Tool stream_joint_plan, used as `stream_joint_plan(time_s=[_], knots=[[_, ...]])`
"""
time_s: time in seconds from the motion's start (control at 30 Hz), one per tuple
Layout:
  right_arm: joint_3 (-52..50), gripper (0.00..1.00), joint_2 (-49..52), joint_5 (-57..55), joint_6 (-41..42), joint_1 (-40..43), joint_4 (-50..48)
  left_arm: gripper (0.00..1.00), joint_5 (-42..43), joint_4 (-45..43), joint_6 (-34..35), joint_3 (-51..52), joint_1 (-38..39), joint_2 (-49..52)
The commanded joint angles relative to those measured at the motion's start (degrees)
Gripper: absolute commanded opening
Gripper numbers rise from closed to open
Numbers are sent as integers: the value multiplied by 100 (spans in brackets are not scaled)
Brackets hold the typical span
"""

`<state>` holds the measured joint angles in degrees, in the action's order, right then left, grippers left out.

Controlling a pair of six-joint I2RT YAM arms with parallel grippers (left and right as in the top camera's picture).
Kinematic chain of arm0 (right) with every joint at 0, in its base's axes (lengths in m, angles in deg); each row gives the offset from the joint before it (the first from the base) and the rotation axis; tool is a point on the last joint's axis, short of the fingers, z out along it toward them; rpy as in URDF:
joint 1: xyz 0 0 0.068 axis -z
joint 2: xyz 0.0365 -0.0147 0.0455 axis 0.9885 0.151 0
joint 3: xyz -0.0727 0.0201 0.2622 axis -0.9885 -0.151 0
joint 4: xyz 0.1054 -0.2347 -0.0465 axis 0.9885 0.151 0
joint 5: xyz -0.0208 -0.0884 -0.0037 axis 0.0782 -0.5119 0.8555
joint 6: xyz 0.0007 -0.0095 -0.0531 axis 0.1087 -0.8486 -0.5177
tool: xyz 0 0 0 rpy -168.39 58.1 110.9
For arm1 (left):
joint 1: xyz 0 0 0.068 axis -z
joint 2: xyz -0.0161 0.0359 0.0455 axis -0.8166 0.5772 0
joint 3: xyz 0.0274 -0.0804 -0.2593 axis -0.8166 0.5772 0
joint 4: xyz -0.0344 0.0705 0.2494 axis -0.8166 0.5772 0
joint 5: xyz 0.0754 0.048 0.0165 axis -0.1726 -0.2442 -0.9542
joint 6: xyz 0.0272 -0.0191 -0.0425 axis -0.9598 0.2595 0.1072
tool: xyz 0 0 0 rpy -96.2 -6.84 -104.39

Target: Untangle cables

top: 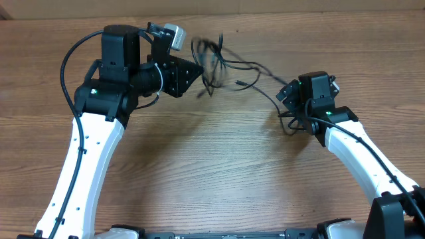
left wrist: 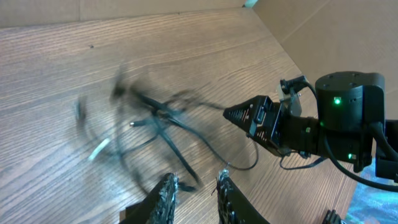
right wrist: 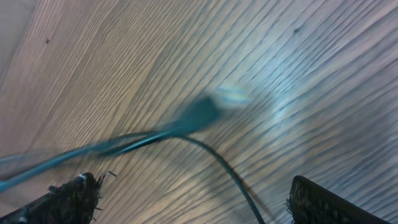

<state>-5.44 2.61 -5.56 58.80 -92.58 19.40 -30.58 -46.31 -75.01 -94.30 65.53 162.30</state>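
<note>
The thin black cables (top: 214, 58) form a blurred tangle at the back middle of the table, with one strand running right to my right gripper (top: 285, 94). In the left wrist view the tangle (left wrist: 163, 117) lies just ahead of my left gripper (left wrist: 196, 182). Its fingers stand a small gap apart, and a blurred cable loop crosses between the tips. In the overhead view the left gripper (top: 198, 72) is right beside the tangle. In the right wrist view my right gripper (right wrist: 191, 182) is wide open, with a blurred cable and plug (right wrist: 200, 114) passing between the fingers.
The wooden table (top: 219, 166) extends toward the front. A cardboard wall (left wrist: 323, 31) stands at the back. The right arm's black wrist (left wrist: 339, 118) is close to the tangle in the left wrist view. Thicker arm wires loop beside both arms.
</note>
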Motion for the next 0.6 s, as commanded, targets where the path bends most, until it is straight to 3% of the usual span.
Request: stream_joint_plan(time_s=[0.0,0.17,0.3,0.37,0.47,0.57], knots=[[94,97,-15,481,-39,15,-33,24,125,92,-236,-179,11,61],[96,99,-15,1058,-44,15,-37,53,125,223,-212,-179,11,247],[98,99,-48,1268,-409,15,-66,61,125,258,-63,-177,13,435],[103,100,-87,1309,-621,15,-116,70,127,264,136,-177,13,551],[103,100,-173,1307,-649,22,-184,99,125,262,323,-177,20,721],[103,100,-236,1309,-647,79,-234,100,125,256,369,-177,26,955]])
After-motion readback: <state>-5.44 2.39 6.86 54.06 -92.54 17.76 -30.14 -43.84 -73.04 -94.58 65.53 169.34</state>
